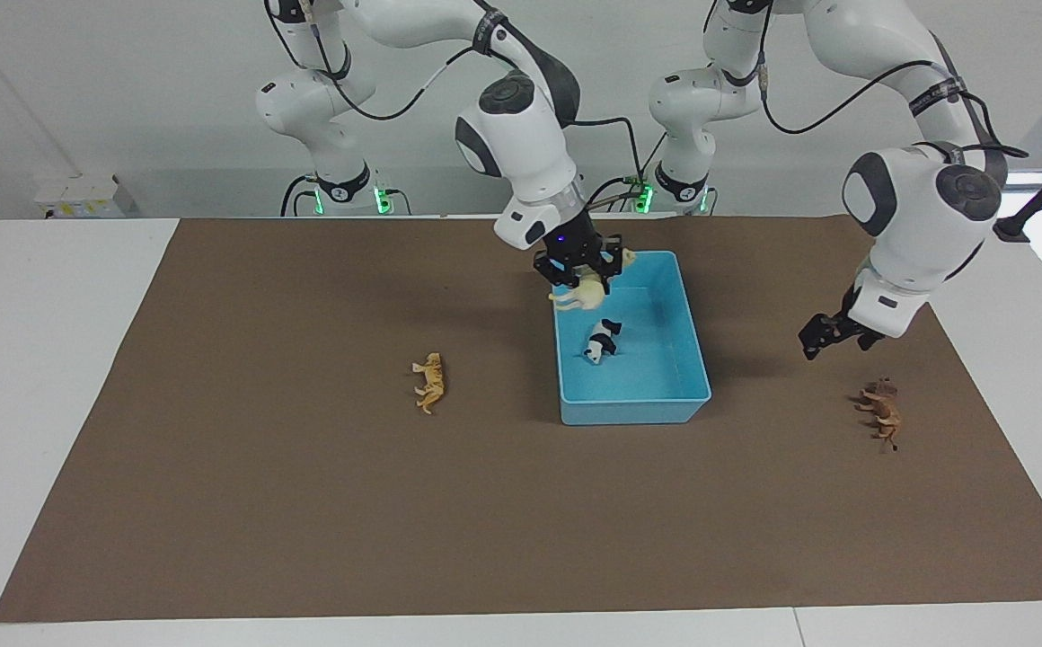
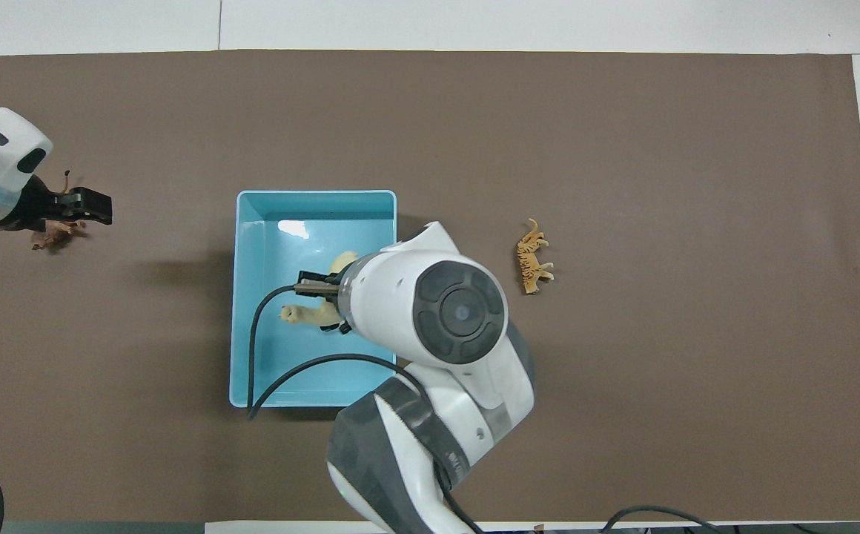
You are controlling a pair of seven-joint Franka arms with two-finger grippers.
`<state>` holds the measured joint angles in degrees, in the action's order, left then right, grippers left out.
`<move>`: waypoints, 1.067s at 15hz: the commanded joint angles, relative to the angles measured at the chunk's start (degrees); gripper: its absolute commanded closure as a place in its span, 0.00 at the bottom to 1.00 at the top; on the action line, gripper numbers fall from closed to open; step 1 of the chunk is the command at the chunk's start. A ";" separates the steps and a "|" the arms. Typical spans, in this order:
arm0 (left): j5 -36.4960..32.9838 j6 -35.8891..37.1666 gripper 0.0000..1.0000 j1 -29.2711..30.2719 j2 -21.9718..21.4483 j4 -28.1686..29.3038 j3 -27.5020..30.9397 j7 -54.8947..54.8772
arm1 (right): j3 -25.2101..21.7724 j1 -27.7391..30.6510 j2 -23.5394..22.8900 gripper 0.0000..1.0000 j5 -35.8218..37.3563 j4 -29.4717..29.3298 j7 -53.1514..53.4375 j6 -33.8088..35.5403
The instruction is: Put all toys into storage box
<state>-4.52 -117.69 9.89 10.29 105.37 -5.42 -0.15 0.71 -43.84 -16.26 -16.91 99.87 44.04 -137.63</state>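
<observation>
The light blue storage box [image 1: 633, 409] sits mid-table, and also shows in the overhead view [image 2: 311, 204]. The black-and-white panda [image 1: 603, 341] lies inside it; my right arm hides it from overhead. My right gripper [image 1: 586, 279] is shut on the pale cream camel [image 1: 582, 295] and holds it in the air over the box; both show from overhead, gripper [image 2: 324, 305] and camel [image 2: 304, 314]. The orange tiger [image 1: 431, 382] [image 2: 532, 256] lies on the mat toward the right arm's end. The brown lion lies toward the left arm's end. My left gripper [image 1: 822, 340] [image 2: 93, 206] hangs over the mat just beside it.
A brown mat [image 1: 305, 503] covers most of the white table [image 1: 45, 359]. The right arm's wrist and cable [image 2: 267, 356] hang over the box.
</observation>
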 commanded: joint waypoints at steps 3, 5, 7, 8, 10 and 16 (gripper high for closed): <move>-4.35 -7.11 0.00 3.98 3.59 -0.61 -0.56 -2.39 | -0.62 -5.64 -6.24 0.01 -1.02 -0.55 9.02 -5.57; -4.27 -5.46 0.00 5.40 3.59 -0.87 -0.74 -5.98 | -0.80 -5.12 -6.59 0.00 -0.32 -5.45 13.41 1.71; -4.18 -8.32 0.00 5.83 3.68 0.18 -0.65 -8.62 | -1.42 -4.24 -7.12 0.00 2.04 -11.35 16.24 10.59; -4.18 -10.70 0.00 6.28 4.38 0.27 -0.74 -9.86 | -1.77 -2.76 -6.95 0.00 4.67 -13.37 16.16 13.50; -4.09 -12.03 0.00 7.16 6.66 -0.08 -0.74 -10.13 | -1.94 0.40 -6.33 0.00 10.81 -14.27 15.46 16.24; -4.35 -20.98 0.00 7.60 12.55 -0.17 -0.47 -10.05 | -1.86 12.62 -3.96 0.00 17.26 -5.42 -6.92 15.73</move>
<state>-7.89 -135.70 16.53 21.72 105.39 -5.44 -9.52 -1.94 -34.57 -22.26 -0.78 89.39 43.71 -120.61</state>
